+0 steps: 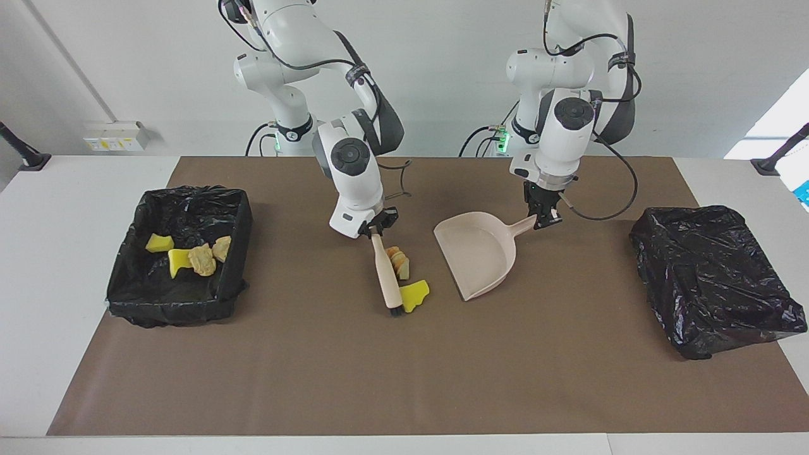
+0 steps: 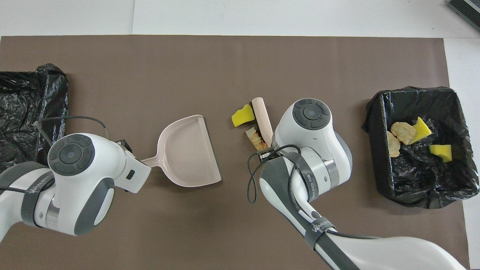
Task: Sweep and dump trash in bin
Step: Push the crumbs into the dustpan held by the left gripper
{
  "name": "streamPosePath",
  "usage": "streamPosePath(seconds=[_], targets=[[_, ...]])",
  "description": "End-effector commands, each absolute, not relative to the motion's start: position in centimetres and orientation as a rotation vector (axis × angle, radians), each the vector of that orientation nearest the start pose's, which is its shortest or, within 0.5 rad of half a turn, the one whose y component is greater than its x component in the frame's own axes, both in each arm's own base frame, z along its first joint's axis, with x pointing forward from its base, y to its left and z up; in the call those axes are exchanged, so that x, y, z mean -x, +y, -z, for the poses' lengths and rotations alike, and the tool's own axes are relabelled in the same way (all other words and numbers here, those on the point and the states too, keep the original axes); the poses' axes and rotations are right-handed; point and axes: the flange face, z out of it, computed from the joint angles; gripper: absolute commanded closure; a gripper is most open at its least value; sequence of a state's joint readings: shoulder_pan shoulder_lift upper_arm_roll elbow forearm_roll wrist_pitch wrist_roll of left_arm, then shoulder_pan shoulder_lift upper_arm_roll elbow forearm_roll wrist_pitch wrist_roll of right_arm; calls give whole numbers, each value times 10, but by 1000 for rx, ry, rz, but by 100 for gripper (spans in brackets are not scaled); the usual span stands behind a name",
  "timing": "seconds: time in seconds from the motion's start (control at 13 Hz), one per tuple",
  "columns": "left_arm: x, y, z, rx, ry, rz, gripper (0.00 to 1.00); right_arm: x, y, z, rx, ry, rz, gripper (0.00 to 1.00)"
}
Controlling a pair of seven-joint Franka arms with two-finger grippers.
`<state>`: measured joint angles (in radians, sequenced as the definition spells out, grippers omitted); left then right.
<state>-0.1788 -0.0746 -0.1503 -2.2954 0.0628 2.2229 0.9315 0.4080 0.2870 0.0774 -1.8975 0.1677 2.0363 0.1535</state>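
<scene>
– So, from the facing camera, what trash is loose?
– A yellow sponge piece and a tan bread lump beside the brush, whose long axis runs away from the robots, bristles farthest. The right gripper clamps its handle; the left gripper clamps the dustpan handle.
– Bins?
– The open bin holds four scraps; the covered bin shows nothing.
– And overhead?
– Same scraps lie between brush and dustpan, whose mouth faces them.

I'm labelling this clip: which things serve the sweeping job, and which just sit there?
In use:
- beige plastic dustpan, left pincer
- beige-handled brush, right pincer
- yellow sponge scrap, tan bread lump
- open black-lined bin

Idle:
- crumpled black bag-covered box
</scene>
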Motion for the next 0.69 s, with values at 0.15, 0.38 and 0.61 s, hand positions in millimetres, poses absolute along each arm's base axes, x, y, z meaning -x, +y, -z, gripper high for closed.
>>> streamPosePath(seconds=[0.15, 0.38, 0.61], targets=[[-481, -190, -367, 2534, 1766, 59, 100, -512, 346, -346, 2853, -246, -319, 100], [-479, -197, -368, 2530, 1774, 54, 100, -509, 374, -358, 2669, -104, -325, 100], [-478, -196, -368, 2533, 1773, 39, 100, -514, 372, -374, 2642, -83, -324, 100]])
